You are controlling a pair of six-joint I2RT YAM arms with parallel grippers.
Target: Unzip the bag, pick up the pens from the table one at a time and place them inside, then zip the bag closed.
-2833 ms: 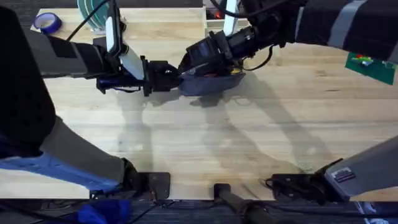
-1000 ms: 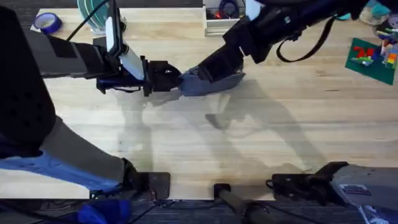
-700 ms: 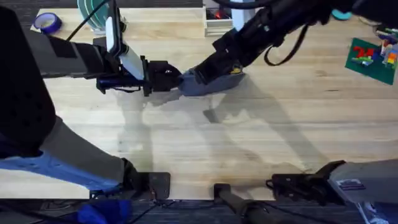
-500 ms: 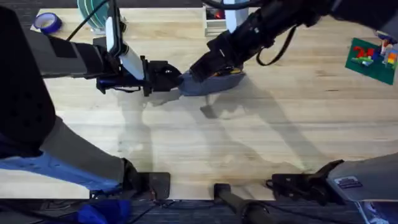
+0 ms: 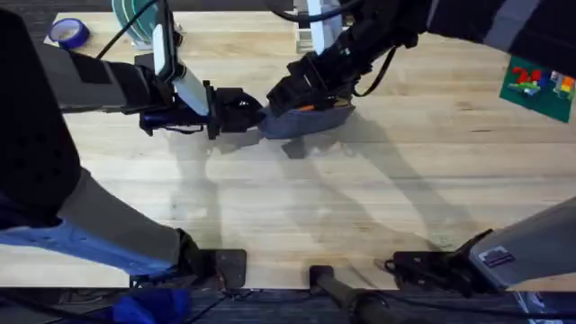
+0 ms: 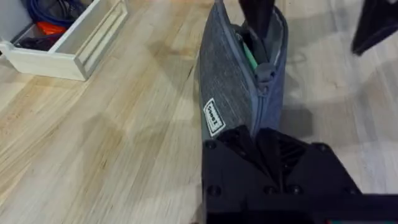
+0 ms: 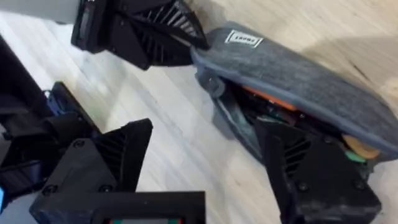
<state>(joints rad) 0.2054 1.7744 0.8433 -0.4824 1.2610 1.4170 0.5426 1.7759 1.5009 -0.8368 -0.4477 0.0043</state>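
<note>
Light wood planks make up the table (image 5: 297, 207). Near its far side lies the grey bag (image 5: 310, 119), its zip open. The left gripper (image 5: 255, 115) pinches the bag's end tight. The right gripper (image 7: 205, 163) hangs over the opening, fingers spread wide. Something orange (image 7: 268, 98) shows inside the bag.

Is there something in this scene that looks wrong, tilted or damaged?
Nothing looks damaged or spilled. The bag stands on the table with its zipper open, orange and green items inside. The left tool is shut on one end of the bag. The right tool is open at the bag's opening, one finger in front of it.
</note>
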